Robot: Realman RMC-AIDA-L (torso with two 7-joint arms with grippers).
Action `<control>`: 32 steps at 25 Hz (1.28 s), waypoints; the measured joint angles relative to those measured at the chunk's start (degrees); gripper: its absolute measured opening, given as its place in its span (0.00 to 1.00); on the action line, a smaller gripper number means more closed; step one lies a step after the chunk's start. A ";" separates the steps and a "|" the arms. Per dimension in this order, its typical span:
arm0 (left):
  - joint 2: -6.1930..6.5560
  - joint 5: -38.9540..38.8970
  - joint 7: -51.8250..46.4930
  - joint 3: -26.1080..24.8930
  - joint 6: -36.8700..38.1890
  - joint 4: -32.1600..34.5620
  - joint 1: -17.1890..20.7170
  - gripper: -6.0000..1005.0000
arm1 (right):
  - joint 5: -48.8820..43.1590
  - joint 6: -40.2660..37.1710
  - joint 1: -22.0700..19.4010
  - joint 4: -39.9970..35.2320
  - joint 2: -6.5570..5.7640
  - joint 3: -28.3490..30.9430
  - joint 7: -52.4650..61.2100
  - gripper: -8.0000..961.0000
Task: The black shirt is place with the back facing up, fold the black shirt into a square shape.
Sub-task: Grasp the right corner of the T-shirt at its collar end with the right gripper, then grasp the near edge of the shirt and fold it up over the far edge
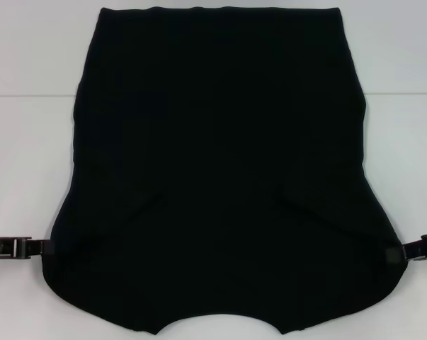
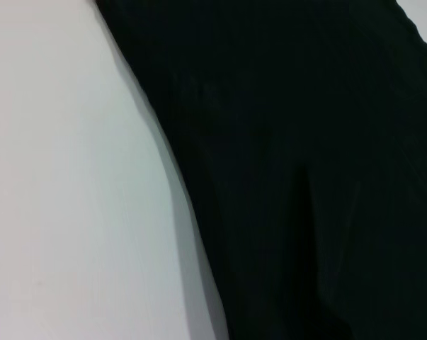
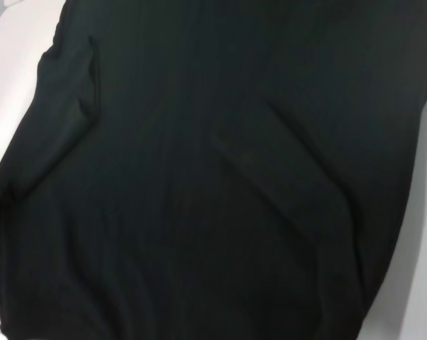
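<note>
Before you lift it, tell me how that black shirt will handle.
The black shirt lies spread flat on the white table with soft creases near its sleeves, so it is probably floppy and will sag between the left gripper and right gripper at its sides. Thin cloth likely weighs little. Pushed, it would probably bunch rather than slide whole.

The large plain black cloth shirt [image 1: 220, 177] ends just above the head view's bottom edge; both grippers' fingertips vanish against its dark sides.
</note>
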 joint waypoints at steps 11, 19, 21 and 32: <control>0.02 0.01 -1.24 0.00 1.07 0.15 0.21 0.02 | -0.08 -0.11 -1.99 -0.51 -0.51 0.09 -0.53 0.03; -0.14 0.50 -2.72 -0.38 6.09 0.60 1.08 0.02 | 0.07 -2.32 -5.32 -2.54 -1.16 1.30 -2.73 0.05; -0.19 0.97 -2.83 -0.52 7.45 0.63 1.35 0.02 | -0.02 -3.36 -6.26 -3.26 -1.20 2.25 -3.35 0.05; -1.05 1.23 -1.96 -0.96 19.07 1.02 4.39 0.02 | -0.20 -10.16 -13.32 -5.37 -2.32 6.57 -8.10 0.07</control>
